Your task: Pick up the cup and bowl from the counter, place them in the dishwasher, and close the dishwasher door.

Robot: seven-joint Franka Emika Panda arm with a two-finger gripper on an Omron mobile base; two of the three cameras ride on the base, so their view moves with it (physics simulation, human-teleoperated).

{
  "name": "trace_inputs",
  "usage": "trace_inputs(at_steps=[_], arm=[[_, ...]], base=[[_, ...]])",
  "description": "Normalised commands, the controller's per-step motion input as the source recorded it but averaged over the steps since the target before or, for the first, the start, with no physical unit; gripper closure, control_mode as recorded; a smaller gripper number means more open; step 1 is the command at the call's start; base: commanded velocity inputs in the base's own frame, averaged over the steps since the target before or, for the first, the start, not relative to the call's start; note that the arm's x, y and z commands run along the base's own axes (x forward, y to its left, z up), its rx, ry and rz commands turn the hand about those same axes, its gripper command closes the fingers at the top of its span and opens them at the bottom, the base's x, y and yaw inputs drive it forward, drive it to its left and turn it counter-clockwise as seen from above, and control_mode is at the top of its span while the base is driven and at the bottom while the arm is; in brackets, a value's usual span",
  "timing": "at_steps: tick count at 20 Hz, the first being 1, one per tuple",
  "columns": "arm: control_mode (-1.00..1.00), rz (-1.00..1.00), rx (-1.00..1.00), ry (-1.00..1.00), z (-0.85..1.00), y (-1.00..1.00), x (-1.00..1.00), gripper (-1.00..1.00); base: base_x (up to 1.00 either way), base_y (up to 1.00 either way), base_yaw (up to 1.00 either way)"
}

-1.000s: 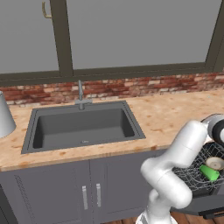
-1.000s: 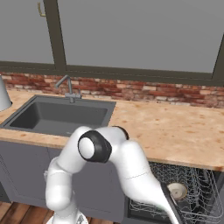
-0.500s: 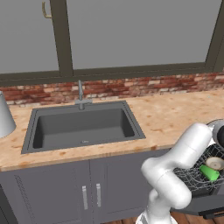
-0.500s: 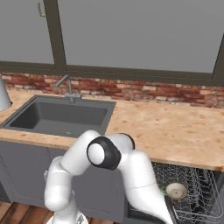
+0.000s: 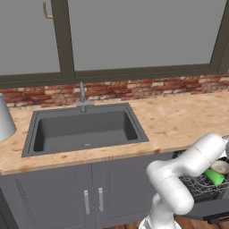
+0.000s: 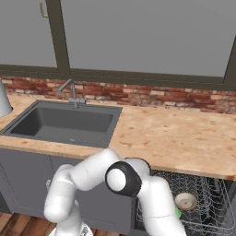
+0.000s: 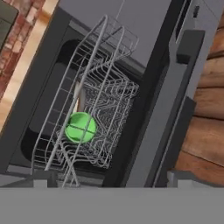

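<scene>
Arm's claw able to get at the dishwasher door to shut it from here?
Probably yes. The dishwasher door hangs open with nothing on it, the cup and bowl sit in the rack, and the claw is open, holding nothing.

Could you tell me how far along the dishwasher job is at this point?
Done: the cup and the bowl both sit in the dishwasher's wire rack. In hand: nothing; the gripper is open and empty. Left: the dishwasher door is down and needs closing.
</scene>
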Motion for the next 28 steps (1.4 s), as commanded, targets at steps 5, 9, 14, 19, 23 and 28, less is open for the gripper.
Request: trace_inputs(at_steps=[5, 9, 14, 19, 23, 28], arm=[[-1.00, 0.10, 0.10, -0.17, -0.38, -0.02, 0.00, -1.00], [-1.00, 0.06, 0.00, -0.23, -0.36, 0.00, 0.00, -1.00], [-1.00, 0.02, 0.00, -0.21, -0.09, 0.00, 0.09, -1.00], [-1.00, 0.00, 0.00, -0.14, 0.00, 0.00, 0.44, -1.00], [-1.00, 0.00, -0.01, -0.07, -0.08, 0.00, 0.57, -1.00], [-1.00, 0.02, -0.09, -0.06, -0.44, 0.00, 0.38, -1.00]], base=[[0.00, 0.00, 0.00], [0.00, 0.00, 0.00], [0.00, 0.00, 0.00], [0.00, 0.00, 0.00], [0.00, 0.00, 0.00], [0.00, 0.00, 0.00]])
